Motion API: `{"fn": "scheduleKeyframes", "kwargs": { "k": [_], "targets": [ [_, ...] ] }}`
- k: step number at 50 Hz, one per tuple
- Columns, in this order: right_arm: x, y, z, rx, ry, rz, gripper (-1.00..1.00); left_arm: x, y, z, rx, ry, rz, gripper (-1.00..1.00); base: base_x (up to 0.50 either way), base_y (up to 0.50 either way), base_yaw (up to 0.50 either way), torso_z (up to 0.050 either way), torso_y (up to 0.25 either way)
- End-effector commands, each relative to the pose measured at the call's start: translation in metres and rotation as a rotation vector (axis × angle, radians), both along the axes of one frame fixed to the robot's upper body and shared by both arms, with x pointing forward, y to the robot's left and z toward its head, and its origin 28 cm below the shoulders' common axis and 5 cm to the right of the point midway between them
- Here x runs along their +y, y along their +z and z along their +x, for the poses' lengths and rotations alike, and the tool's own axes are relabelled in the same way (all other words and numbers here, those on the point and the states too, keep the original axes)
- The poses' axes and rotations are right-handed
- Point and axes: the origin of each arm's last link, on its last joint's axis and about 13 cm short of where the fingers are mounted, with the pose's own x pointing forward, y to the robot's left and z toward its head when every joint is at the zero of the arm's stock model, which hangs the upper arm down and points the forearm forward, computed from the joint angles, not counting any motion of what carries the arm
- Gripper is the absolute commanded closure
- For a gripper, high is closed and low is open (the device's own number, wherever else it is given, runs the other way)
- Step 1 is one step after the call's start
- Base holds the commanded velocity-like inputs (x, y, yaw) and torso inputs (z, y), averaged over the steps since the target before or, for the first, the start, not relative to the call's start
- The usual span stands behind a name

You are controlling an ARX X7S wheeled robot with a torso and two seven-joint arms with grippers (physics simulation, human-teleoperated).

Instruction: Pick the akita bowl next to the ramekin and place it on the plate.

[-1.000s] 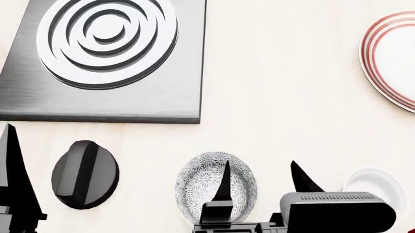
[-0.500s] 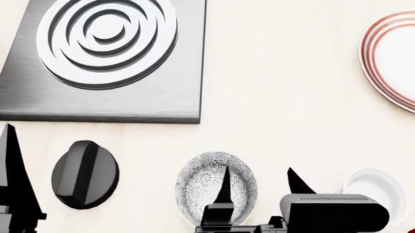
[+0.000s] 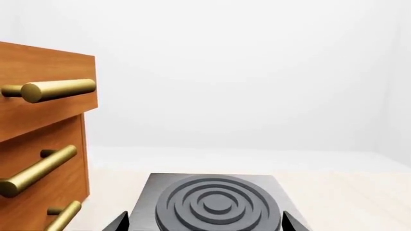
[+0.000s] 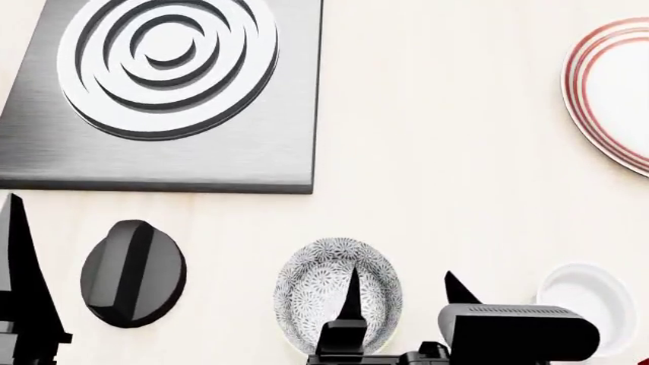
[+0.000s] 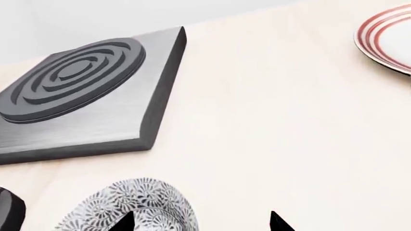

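The akita bowl (image 4: 315,293), grey-and-white floral with a pale inside, stands at the near edge of the head view. To its right is the white ramekin (image 4: 593,296). My right gripper (image 4: 403,293) is open. One finger (image 4: 352,293) shows over the bowl's inside, the other (image 4: 458,289) past its rim on the ramekin side. In the right wrist view the bowl (image 5: 128,204) lies under one fingertip of the right gripper (image 5: 202,222). The red-ringed plate (image 4: 613,91) lies far right, cut off by the frame, and shows as the plate (image 5: 388,36). My left gripper (image 3: 204,224) is open and holds nothing.
A square metal burner plate (image 4: 254,144) with raised rings sits at the far left. A black knob-like object (image 4: 132,272) lies left of the bowl. The left wrist view shows a wooden drawer unit (image 3: 45,134) with brass handles beside the burner (image 3: 215,204).
My right gripper has drawn back slightly toward the near edge and shifted a little left, its fingers still straddling the bowl's rim. The bowl, ramekin and left arm have not moved.
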Motion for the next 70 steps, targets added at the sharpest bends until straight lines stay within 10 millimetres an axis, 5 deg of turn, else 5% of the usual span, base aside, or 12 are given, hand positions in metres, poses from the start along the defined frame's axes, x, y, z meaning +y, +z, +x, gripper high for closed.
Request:
{"fn": "scheduleKeyframes", "kwargs": {
  "k": [1,34,35,70],
  "targets": [
    [-0.003,-0.004,0.003,0.018,-0.007,0.023,-1.00,0.001,0.000,0.001,-0.011,0.005,0.001,-1.00,0.00,0.00,0.00,0.000,0.000],
    [-0.001,-0.014,0.007,0.052,0.023,0.033,-1.00,0.001,-0.001,0.001,-0.008,0.007,0.002,-1.00,0.00,0.00,0.00,0.000,0.000],
    [-0.001,-0.014,0.007,0.051,0.024,0.033,1.00,0.001,-0.001,0.001,-0.008,0.006,0.002,-1.00,0.00,0.00,0.00,0.000,0.000],
    [0.000,0.000,0.001,0.012,0.005,0.129,1.00,0.001,-0.002,0.001,-0.007,0.008,0.006,-1.00,0.00,0.00,0.00,0.000,0.000]
  ]
}}
